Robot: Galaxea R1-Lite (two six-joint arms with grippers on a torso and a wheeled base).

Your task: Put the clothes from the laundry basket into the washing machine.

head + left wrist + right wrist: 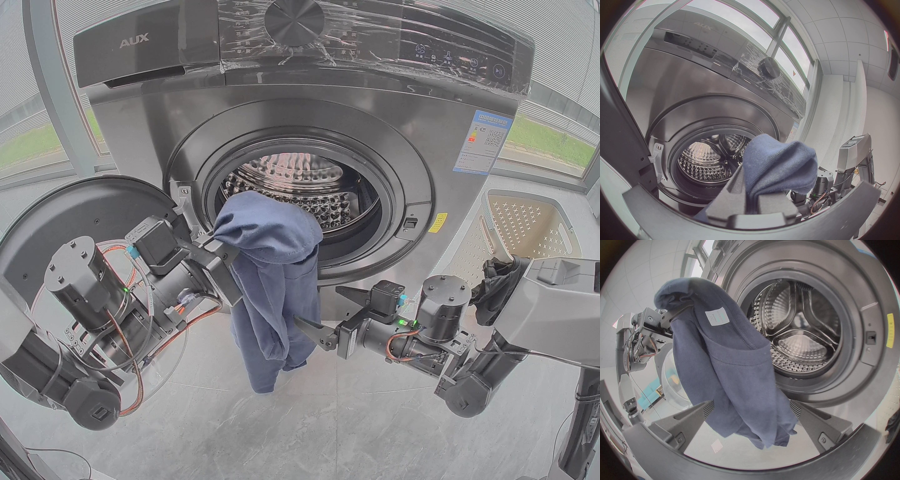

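A navy blue garment (272, 281) hangs in front of the washing machine's open drum (300, 187), its lower end dangling toward the floor. My left gripper (220, 245) is shut on the garment's top fold, level with the drum's left rim; its fingers (734, 193) pinch the cloth (778, 165). My right gripper (315, 309) stands open just right of the garment's lower half. In the right wrist view the cloth (734, 365) hangs between its spread fingers (693, 415). The white laundry basket (531, 228) stands right of the machine, with a dark garment (497, 284) at its edge.
The machine's round door (81, 212) is swung open to the left, behind my left arm. Grey tiled floor (300, 425) lies below the garment. The drum interior (800, 333) is bare metal.
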